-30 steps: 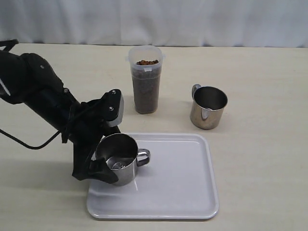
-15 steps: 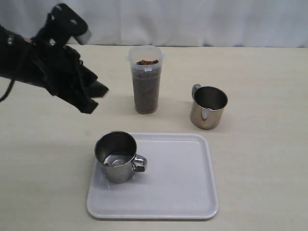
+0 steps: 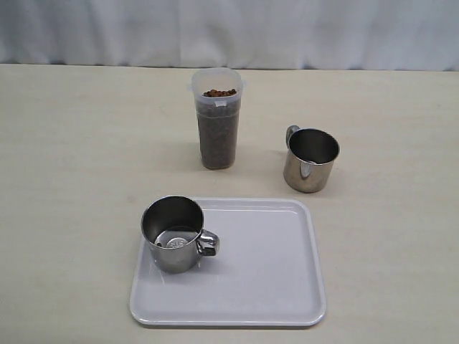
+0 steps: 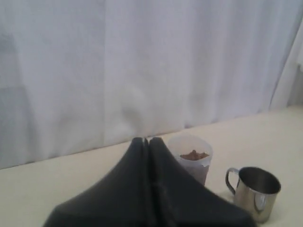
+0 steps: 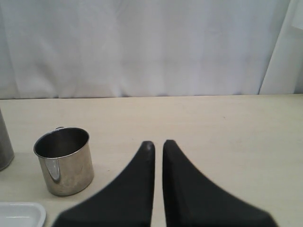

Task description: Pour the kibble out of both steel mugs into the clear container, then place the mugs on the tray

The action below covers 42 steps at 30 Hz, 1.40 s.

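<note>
Filling clear container (image 3: 218, 154): kibble (image 3: 219, 93); mug (image 3: 172, 233) on tray (image 3: 265, 279) empty; left gripper (image 4: 148, 140), right gripper (image 5: 157, 144) closed

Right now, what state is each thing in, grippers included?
Tray: flat, holding one mug.
Mug on the tray: upright, bottom showing, nearly empty.
Mug off the tray: upright, not yet placed.
Clear container: upright, uncovered, nearly full of kibble.
Left gripper: shut, empty.
Right gripper: shut, empty.

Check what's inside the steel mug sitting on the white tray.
Inside the shiny stainless-steel mug on the flat white rectangular plastic tray: bare bottom with a round stamped mark, otherwise it looks empty. The near wall hides part of its floor.
</note>
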{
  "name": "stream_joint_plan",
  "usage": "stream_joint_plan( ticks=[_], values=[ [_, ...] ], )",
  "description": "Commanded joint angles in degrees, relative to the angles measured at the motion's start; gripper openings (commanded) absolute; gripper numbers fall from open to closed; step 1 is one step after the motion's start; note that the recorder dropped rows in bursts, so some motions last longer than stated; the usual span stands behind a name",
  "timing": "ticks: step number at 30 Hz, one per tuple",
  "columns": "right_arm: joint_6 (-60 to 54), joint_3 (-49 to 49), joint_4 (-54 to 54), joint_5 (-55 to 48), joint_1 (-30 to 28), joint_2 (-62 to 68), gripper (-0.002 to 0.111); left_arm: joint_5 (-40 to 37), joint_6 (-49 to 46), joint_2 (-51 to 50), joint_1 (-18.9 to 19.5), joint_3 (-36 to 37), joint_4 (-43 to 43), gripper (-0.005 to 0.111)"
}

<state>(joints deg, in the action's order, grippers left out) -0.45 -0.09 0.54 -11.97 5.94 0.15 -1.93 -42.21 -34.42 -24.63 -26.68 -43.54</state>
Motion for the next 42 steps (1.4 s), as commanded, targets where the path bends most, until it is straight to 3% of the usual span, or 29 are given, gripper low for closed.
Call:
stream_joint_plan(
  ticks=[1,6,14,31,37,42],
  values=[
    [0.1,0.1,-0.1,0.0,0.1,-0.2,0.005,1.9,0.6,14.2,0.1,8.4,-2.9,0.0],
    [0.1,0.1,-0.1,0.0,0.1,-0.2,0.005,2.2,0.6,25.3,0.1,15.9,-4.1,0.0],
    [0.1,0.1,-0.1,0.0,0.1,-0.2,0.005,12.0,0.9,27.4,0.1,26.2,-4.1,0.0],
    [0.1,0.1,-0.1,0.0,0.1,-0.2,0.005,9.3,0.5,27.5,0.1,26.7,-5.0,0.0],
    [0.1,0.1,-0.1,0.0,0.1,-0.2,0.005,7.5,0.5,32.6,9.6,26.7,-5.1,0.0],
    [0.1,0.1,-0.1,0.0,0.1,-0.2,0.005,9.6,0.5,33.8,14.2,26.7,-5.1,0.0]
  ],
)
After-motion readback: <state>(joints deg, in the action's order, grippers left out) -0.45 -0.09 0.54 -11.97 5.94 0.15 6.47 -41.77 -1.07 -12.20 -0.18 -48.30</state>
